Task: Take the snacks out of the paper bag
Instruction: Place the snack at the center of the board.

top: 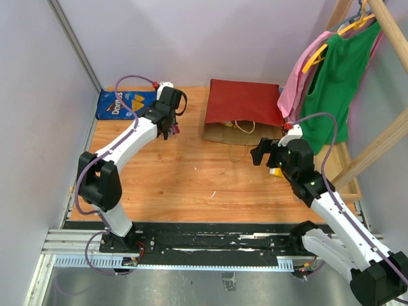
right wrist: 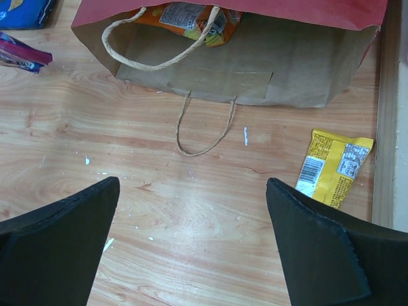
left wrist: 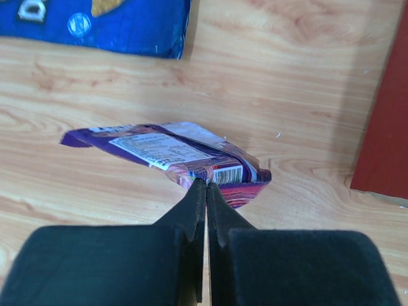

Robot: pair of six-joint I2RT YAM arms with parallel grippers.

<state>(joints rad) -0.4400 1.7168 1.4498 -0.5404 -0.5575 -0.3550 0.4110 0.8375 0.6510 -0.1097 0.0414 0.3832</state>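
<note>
The red paper bag (top: 244,102) lies on its side at the back of the table, its brown mouth (right wrist: 287,70) facing me and one loop handle (right wrist: 205,131) on the wood and the other across the mouth. An orange packet (right wrist: 191,22) shows inside the mouth. My left gripper (left wrist: 206,185) is shut on the edge of a purple-pink candy bag (left wrist: 172,156), well above the table left of the paper bag. The blue Doritos bag (top: 124,103) lies flat at the back left. My right gripper (right wrist: 191,210) is open and empty in front of the bag's mouth. A yellow bar (right wrist: 333,167) lies beside its right finger.
A green top (top: 335,83) and a pink one (top: 303,76) hang on a wooden rack (top: 376,146) at the right, close to the paper bag. The rack's base rail (right wrist: 382,127) borders the table on the right. A wall stands along the left side.
</note>
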